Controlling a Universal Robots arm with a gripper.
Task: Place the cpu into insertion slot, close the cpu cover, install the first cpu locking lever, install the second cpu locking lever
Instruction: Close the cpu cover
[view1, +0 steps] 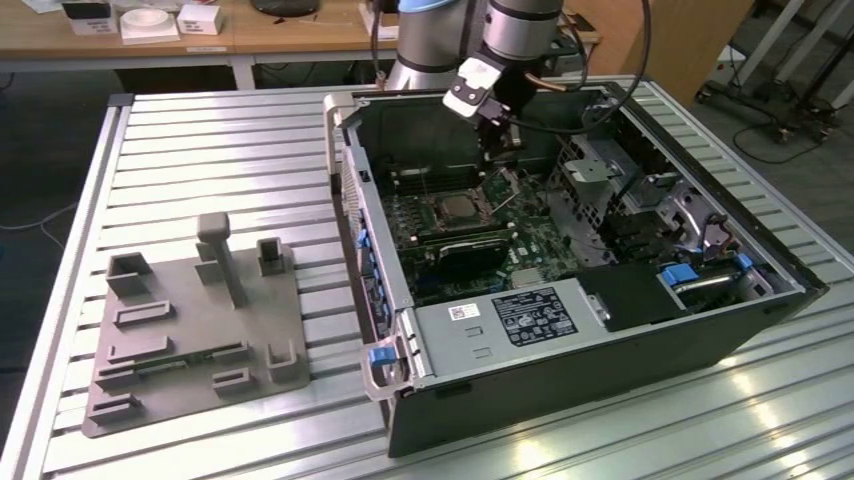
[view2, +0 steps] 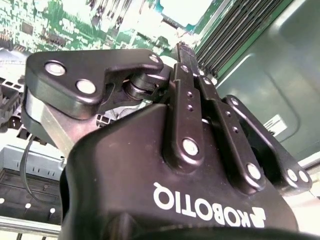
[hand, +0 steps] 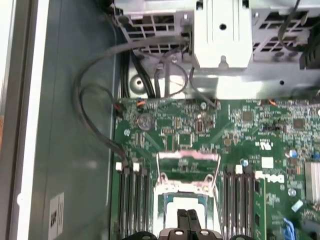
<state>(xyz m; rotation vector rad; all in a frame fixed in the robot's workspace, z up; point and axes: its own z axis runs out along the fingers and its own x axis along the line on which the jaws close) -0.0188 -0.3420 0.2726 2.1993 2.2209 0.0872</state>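
Note:
An open computer case (view1: 400, 400) lies on the slatted metal table. The insertion slot (view1: 454, 212) sits in the green board inside it. In the first wrist view the slot (hand: 182, 192) holds a pale grey square that looks like the cpu (hand: 182, 204). The cpu cover (hand: 188, 156) stands raised at the slot's far edge. Thin wire levers (hand: 216, 175) run along the slot's sides. My gripper (view1: 501, 150) hangs over the board just behind the slot. Its dark fingertips (hand: 184, 220) are pressed together over the slot's near edge, with nothing seen between them. The second wrist view shows the gripper (view2: 179, 50) shut.
Black memory slots (hand: 132, 200) flank the socket on both sides. Dark cables (hand: 95, 115) loop along the case wall. A metal drive cage (hand: 222, 35) stands beyond the board. A white-labelled grey box (view1: 534, 315) fills the case front. A grey fixture plate (view1: 187, 330) lies at the exterior view's left.

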